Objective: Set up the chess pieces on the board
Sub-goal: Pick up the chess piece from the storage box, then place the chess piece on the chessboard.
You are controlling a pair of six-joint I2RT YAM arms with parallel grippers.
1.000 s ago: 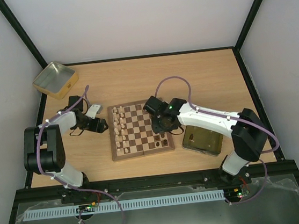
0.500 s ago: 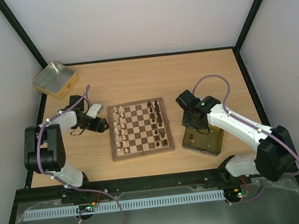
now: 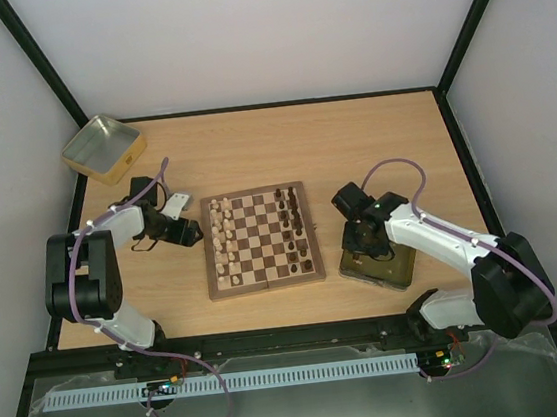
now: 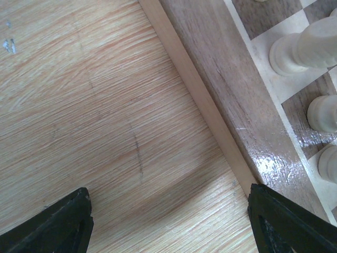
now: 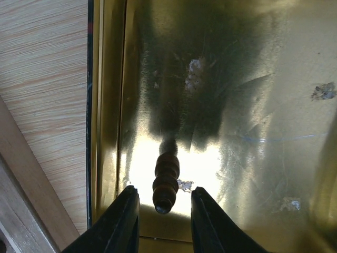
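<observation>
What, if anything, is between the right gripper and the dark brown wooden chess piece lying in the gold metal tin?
Nothing visible. The dark brown wooden chess piece lies on the bare floor of the gold metal tin, right between the open fingers of the right gripper. The tin's side wall runs close beside one finger.

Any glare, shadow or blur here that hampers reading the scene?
Right wrist: bright glare on the floor of the gold metal tin around the dark turned wooden piece, a dark shadow above it. Left wrist: sheen on the rim of the wooden chessboard; pale cream pieces look soft and washed out. Top external: evenly lit, pieces tiny.
</observation>
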